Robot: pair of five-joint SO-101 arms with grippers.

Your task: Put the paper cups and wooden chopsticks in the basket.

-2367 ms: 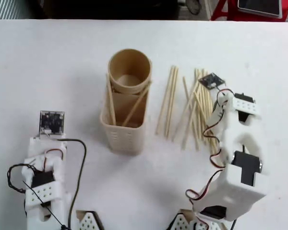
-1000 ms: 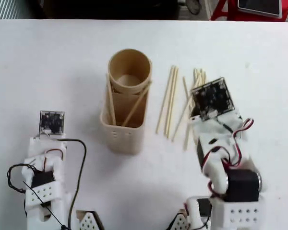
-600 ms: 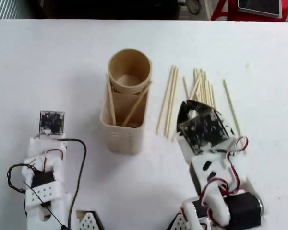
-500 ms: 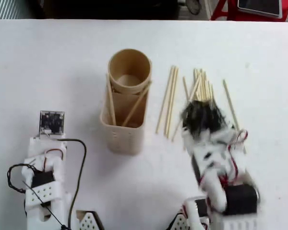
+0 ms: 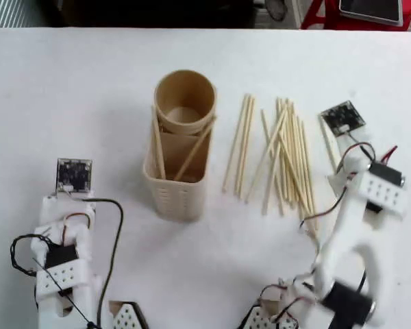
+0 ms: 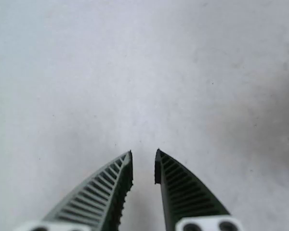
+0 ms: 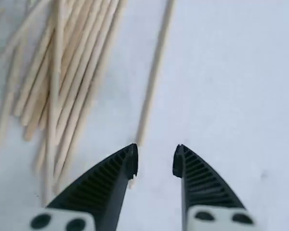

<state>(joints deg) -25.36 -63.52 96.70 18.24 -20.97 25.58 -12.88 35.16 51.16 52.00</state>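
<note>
We count one paper cup (image 5: pixel 185 103) and two chopsticks (image 5: pixel 157 145) in the basket (image 5: pixel 175 197). The loose chopsticks (image 5: pixel 285 159), too overlapped to count, lie beside it. Our right gripper (image 7: pixel 154 160), slightly parted and empty, hovers by a lone stick (image 7: pixel 154 82); our left gripper (image 6: pixel 143 166), likewise parted, holds nothing.

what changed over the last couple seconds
The right arm pulled back from over the chopstick pile, then swung out to its right; its pincer now hovers, open and empty, by a lone chopstick lying apart from the pile. The left arm, basket and cups stayed put.
</note>
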